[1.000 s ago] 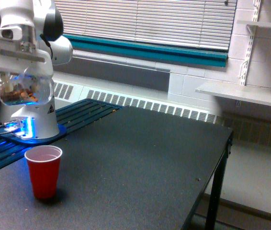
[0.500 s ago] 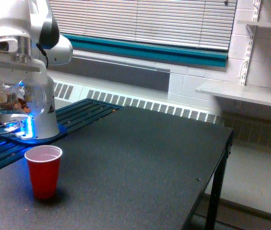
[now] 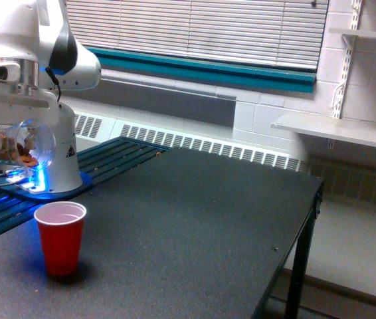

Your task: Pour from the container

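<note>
- The container [image 3: 16, 143], a clear rounded jar with brown nuts lying in its lower part, hangs in the air at the exterior view's left, above and to the left of the red cup [image 3: 60, 237] and clear of it.
- The arm [image 3: 28, 40] comes down from the top left corner; its white wrist block sits level right over the jar, and the jar is carried beneath it, seemingly tipped towards the left edge.
- The red cup stands upright on the dark bench [image 3: 194, 226], near the front left, its mouth open and its inside pale.
- Behind the jar is the robot's white base [image 3: 58, 169], glowing blue at its foot, on a slatted dark surface [image 3: 118, 154].
- Further back run a wall heater grille [image 3: 208, 146], window blinds [image 3: 201, 26] and, at the right, a white shelf [image 3: 337, 129].
- The claw [image 3: 15, 119] grips the container at its top; its fingers are hidden by the wrist block and the jar.
</note>
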Controlling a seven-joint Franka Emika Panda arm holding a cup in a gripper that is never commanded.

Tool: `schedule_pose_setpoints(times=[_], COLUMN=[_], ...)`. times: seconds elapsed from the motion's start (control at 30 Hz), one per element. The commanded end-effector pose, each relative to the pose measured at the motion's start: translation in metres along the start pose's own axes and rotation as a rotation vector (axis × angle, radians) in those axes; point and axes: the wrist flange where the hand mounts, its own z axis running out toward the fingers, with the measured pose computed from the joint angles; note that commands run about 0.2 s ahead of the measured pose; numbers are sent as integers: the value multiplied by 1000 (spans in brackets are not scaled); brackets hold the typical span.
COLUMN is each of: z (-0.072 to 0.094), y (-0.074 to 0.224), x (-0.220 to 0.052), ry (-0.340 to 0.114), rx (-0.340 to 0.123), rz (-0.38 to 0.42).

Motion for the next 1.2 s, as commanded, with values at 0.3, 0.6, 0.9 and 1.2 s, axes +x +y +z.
schedule_pose_setpoints(times=[0.3, 0.6, 0.9, 1.2], z=[12, 16, 17, 39], y=[-8, -11, -11, -67], x=[1, -2, -7, -4], ry=[-23, -45, -60, -62], rx=[-19, -49, -80, -85], rz=[-35, -71, -98, -123])
